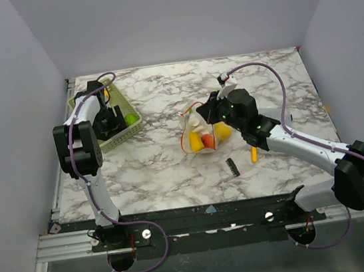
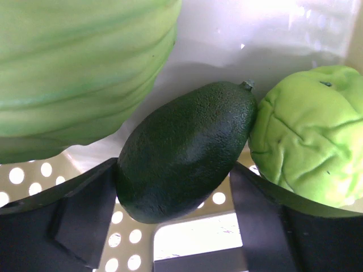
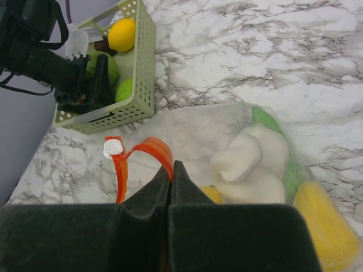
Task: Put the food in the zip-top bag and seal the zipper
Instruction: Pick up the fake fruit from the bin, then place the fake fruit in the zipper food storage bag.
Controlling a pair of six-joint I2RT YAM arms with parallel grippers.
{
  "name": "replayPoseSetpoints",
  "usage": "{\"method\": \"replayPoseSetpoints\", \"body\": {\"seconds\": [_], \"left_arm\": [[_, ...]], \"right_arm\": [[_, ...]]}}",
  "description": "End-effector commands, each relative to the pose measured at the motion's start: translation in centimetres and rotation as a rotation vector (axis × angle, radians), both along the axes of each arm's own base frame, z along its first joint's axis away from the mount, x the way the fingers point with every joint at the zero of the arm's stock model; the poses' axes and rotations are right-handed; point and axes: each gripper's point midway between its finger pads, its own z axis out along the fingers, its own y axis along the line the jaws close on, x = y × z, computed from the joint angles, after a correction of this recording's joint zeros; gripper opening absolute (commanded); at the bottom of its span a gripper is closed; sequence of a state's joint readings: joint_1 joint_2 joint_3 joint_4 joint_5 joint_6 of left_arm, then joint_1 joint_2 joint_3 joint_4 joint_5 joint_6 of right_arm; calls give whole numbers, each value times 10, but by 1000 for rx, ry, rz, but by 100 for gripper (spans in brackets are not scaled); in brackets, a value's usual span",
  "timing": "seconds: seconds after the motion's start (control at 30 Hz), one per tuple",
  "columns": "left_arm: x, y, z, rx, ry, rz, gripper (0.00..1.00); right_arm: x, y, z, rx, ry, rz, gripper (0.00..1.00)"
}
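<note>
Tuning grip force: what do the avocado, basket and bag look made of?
Avocado: probably moulded plastic or foam; dark green, matte, with a fine pebbled skin. Basket: rigid light green plastic, smooth, with moulded slots and a perforated floor. Bag: thin clear plastic film; it wrinkles and the food shows through.

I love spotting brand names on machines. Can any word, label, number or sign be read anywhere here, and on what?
None can be read.
The zip-top bag, its white slider, the green basket, the avocado, the left arm and the right arm show no lettering.
The small dark object near the bag is too small to tell.
</note>
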State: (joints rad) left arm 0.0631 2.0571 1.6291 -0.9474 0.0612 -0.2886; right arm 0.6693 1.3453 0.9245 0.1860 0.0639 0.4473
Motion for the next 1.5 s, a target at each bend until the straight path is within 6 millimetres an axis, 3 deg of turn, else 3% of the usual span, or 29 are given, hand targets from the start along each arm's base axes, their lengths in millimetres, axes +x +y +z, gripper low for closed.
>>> {"method": "replayPoseSetpoints", "body": {"seconds": [0.0,0.23,0.43,0.63,0.87,1.03,1.17,1.3,1.47], "left_arm": [[3,4,3,27,8,13,71],[5,7,27,50,-71,31,35],[5,3,81,52,-229,40,20],[-6,-10,142,82,-384,-12,18],[-33,-123,192,-219,-584,-331,16],[-67,-185,214,-363,-682,-558,15],[-107,-229,217,-507,-703,-691,15],[-142,-269,206,-625,-671,-788,16],[-156,-293,182,-627,-575,-832,18]], "right_arm": [[-3,1,5,21,-16,10,1],[-4,2,5,20,-16,12,1],[-3,2,3,17,-13,13,0],[-2,3,-1,9,-5,11,1],[0,3,-7,-1,5,9,0],[0,3,-6,-2,5,7,1],[-1,1,-5,1,-1,4,1],[0,-1,-3,6,-14,-9,0],[-1,-1,-3,9,-17,-5,1]]}}
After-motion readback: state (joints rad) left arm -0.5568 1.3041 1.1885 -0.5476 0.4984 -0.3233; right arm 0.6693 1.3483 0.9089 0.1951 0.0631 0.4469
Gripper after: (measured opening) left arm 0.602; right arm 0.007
